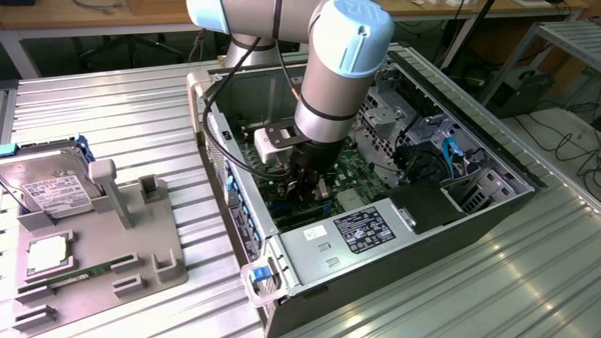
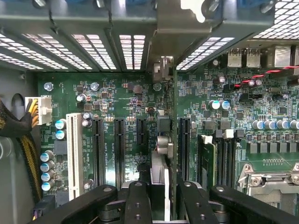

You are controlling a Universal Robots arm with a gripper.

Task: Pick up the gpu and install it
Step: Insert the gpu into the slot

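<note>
My gripper is down inside the open computer case, over the green motherboard. In the wrist view its black fingers stand on either side of the gpu, which shows edge-on as a thin upright card. The card runs along the row of black expansion slots, and its pale metal bracket end sits against the case's rear slot openings. The gripper is shut on the card. I cannot tell whether the card's lower edge is seated in a slot.
A grey parts fixture at the exterior view's left holds the silver hard drive, a processor and a green memory stick. Inside the case are the power supply, memory slots, a processor socket and a cable bundle.
</note>
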